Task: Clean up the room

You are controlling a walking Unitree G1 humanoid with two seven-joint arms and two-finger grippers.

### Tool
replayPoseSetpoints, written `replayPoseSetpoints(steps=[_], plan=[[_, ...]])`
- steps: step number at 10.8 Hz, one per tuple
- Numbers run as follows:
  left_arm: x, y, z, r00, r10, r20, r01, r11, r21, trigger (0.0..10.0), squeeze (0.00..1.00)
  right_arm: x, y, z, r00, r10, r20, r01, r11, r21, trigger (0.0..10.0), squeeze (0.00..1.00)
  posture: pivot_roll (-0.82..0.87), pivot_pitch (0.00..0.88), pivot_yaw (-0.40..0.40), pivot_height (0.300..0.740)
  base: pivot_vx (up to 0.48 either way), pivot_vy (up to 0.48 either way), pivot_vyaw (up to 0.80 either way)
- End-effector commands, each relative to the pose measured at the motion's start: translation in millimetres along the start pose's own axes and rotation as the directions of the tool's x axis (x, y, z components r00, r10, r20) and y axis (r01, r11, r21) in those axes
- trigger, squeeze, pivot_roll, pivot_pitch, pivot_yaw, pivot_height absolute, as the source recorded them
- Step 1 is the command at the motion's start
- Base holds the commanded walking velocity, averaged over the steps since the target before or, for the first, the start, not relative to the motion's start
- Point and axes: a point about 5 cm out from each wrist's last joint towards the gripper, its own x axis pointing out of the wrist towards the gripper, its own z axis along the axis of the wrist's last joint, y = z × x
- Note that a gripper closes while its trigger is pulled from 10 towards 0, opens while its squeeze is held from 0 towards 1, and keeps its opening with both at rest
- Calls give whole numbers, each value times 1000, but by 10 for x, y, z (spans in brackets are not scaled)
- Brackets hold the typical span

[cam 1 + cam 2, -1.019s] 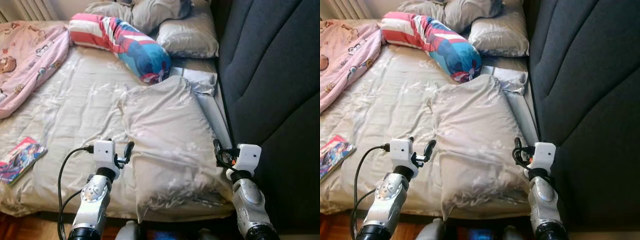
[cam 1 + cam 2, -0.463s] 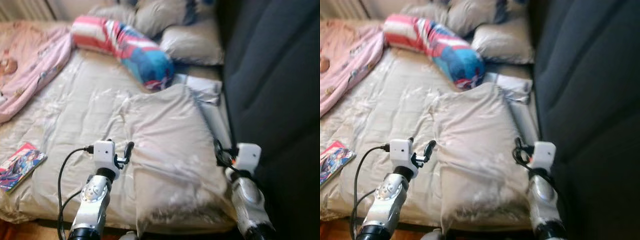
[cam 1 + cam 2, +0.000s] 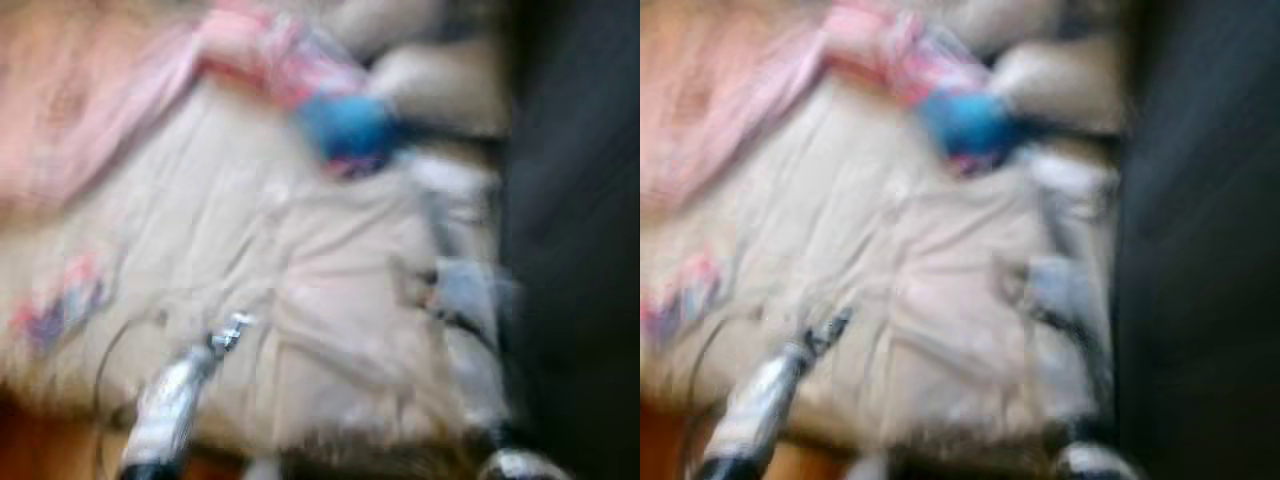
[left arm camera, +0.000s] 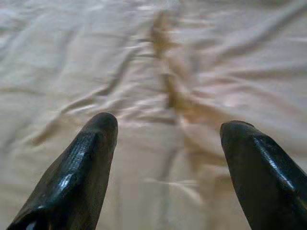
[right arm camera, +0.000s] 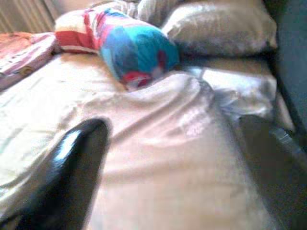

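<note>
Spread wide and empty above the rumpled beige duvet (image 4: 158, 72) on the bed: left gripper (image 4: 165, 139) and right gripper (image 5: 182, 158), facing soft, light, slippery cloth, likely best pinched at a raised fold or edge.

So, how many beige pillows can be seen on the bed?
3: one large pillow lying just ahead of both grippers, one pillow at the bed's head beside the striped bolster, one behind the bolster. Blur may hide more.
</note>
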Motion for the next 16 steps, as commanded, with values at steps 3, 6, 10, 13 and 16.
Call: replayPoseSetpoints(steps=[3,6,10,13,16], plan=[[277,-172,81,999,-19,-47,13,992,-128,10000,0,-177,-377,-369,968,-123,-218,124,992,-12,10000,0,61,264,-10,714,0,0,0],[447,-265,178,994,-65,-87,56,993,-109,10000,0,-24,-389,-268,963,-111,-245,121,992,26,10000,0,74,334,-22,714,0,0,0],[464,-263,267,998,-58,-4,58,992,-109,10000,0,20,-412,-208,966,-134,-221,146,988,39,10000,0,72,344,-20,714,0,0,0],[411,-224,219,998,-63,8,64,997,-50,10000,0,-32,-445,-247,965,-161,-208,174,984,48,10000,0,70,312,-8,714,0,0,0],[396,-243,226,996,-84,27,85,996,-32,10000,0,-73,-460,-263,968,-168,-186,178,983,42,10000,0,63,296,4,714,0,0,0]])
